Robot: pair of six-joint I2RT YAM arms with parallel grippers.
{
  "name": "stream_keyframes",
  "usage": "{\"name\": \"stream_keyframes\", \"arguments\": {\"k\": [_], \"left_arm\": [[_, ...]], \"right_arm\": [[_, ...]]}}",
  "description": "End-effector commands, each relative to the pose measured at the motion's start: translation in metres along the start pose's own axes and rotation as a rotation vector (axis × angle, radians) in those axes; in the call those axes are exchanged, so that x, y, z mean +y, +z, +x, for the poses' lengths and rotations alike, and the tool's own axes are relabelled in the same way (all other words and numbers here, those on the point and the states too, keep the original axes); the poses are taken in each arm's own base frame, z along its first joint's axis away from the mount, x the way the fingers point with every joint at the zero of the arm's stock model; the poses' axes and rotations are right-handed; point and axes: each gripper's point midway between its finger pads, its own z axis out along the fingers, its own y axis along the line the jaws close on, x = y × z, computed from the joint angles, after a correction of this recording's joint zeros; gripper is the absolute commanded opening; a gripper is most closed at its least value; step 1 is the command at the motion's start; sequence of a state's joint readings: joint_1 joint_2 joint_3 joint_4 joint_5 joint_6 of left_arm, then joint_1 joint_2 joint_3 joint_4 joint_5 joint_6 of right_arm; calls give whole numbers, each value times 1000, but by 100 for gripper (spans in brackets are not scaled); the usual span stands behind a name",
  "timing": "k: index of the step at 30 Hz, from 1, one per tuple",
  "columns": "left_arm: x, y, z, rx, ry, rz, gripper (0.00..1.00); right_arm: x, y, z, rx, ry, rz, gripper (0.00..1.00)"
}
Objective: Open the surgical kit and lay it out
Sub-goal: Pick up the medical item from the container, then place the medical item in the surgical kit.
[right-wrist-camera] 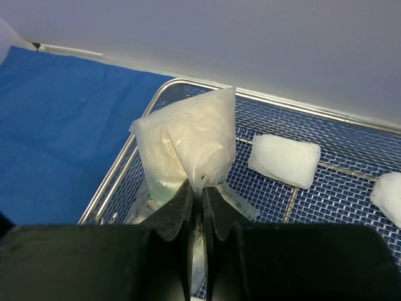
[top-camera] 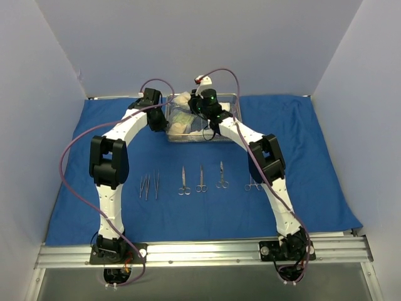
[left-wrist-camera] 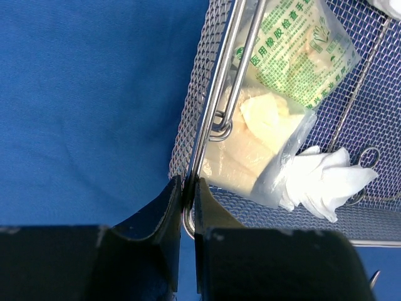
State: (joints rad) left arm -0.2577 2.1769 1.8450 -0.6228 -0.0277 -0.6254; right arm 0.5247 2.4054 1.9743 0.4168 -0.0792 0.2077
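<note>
Steel mesh tray (left-wrist-camera: 190, 122) rim clamped in left gripper (left-wrist-camera: 187, 188); right gripper (right-wrist-camera: 195, 193) pinched shut on clear packet (right-wrist-camera: 188, 135), held upright over tray.

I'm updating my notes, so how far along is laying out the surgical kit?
Done: the blue drape is spread, with tweezers, scissors and forceps in a row on it. In hand: the left gripper is shut on the mesh tray's rim while the right gripper pinches a clear packet over the tray. Left: gauze pads lie in the tray, not yet laid out.
</note>
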Motion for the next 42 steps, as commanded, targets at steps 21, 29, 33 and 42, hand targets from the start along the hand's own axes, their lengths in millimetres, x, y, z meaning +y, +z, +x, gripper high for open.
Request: {"name": "stream_keyframes", "arguments": {"k": [21, 29, 33, 42], "left_arm": [[-32, -65, -75, -241, 7, 78, 53], [-53, -113, -77, -268, 91, 145, 87], [-53, -130, -57, -249, 115, 161, 94], [-60, -163, -1, -228, 143, 228, 94]], "right_arm": [[-87, -218, -79, -112, -90, 80, 0], [-123, -284, -74, -78, -110, 261, 0], [-124, -307, -62, -37, -114, 292, 0], [-97, -341, -29, 36, -87, 225, 0]]}}
